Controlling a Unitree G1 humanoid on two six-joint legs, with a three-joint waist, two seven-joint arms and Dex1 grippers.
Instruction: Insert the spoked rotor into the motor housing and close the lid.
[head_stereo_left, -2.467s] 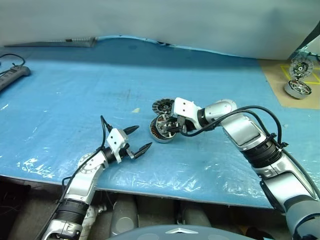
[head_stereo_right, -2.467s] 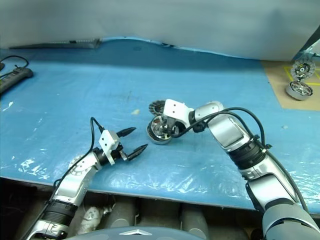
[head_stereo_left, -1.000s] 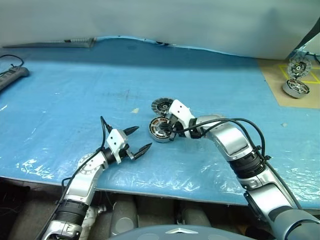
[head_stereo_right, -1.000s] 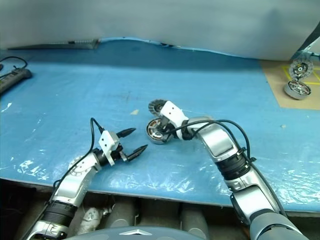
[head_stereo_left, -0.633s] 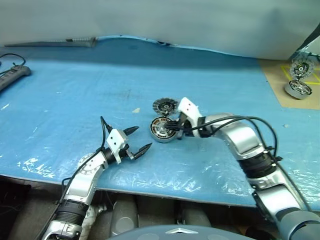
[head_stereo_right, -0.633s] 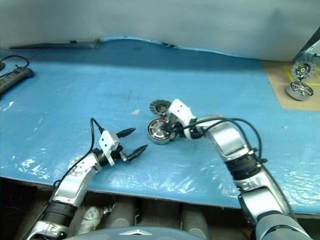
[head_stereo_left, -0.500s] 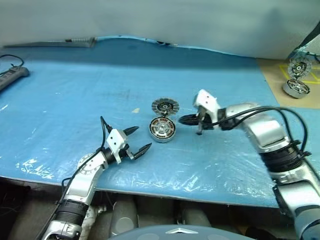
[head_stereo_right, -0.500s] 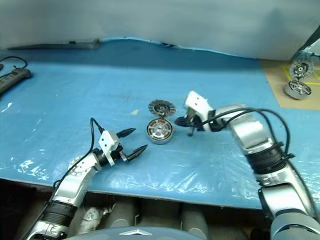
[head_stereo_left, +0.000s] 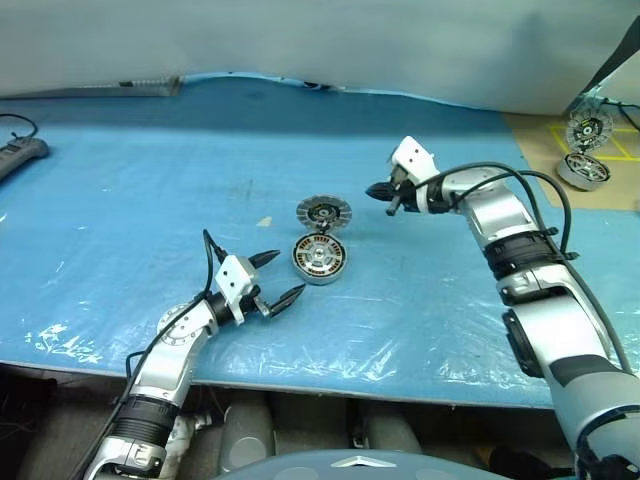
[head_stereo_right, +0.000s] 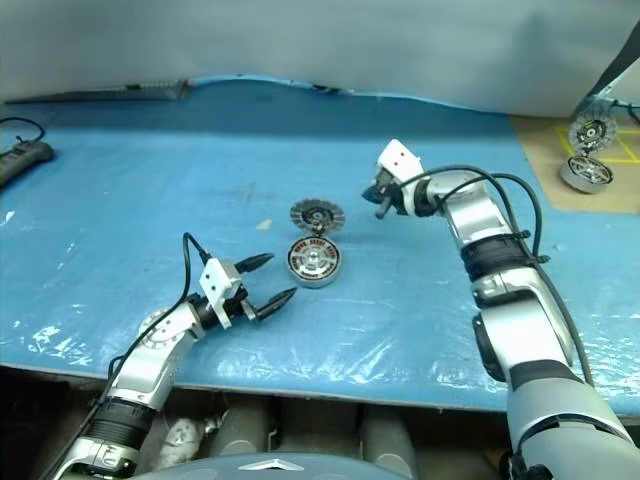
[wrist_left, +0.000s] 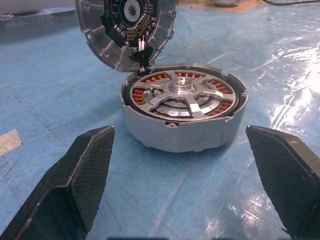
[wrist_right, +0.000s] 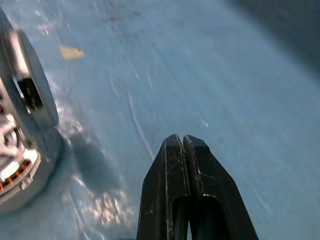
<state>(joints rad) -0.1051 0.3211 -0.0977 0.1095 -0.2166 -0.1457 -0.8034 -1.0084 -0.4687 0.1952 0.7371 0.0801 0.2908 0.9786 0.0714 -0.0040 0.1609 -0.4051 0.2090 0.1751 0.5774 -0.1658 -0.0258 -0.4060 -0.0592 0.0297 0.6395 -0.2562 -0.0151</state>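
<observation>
The motor housing (head_stereo_left: 319, 260) lies flat on the blue sheet at mid-table. The spoked rotor (wrist_left: 182, 95) sits inside it, with copper windings showing around it. The lid (head_stereo_left: 324, 212) stands open, hinged at the housing's far edge, with its finned inner face (wrist_left: 125, 30) in view. My left gripper (head_stereo_left: 287, 275) is open and level just left of the housing, its fingers (wrist_left: 75, 185) apart and empty. My right gripper (head_stereo_left: 383, 193) is shut on nothing, raised above the sheet to the right of the lid. In the right wrist view its fingertips (wrist_right: 181, 142) are pressed together.
A duplicate motor (head_stereo_left: 580, 165) stands on a tan board at the far right. A power strip (head_stereo_left: 15, 155) lies at the left edge and a long grey bar (head_stereo_left: 100, 88) at the back. A small tan scrap (head_stereo_left: 264, 221) lies left of the lid.
My right gripper has drawn away from the housing, rising and moving back and to the right while shut. The housing now lies flat with the rotor in it. The left arm has kept still.
</observation>
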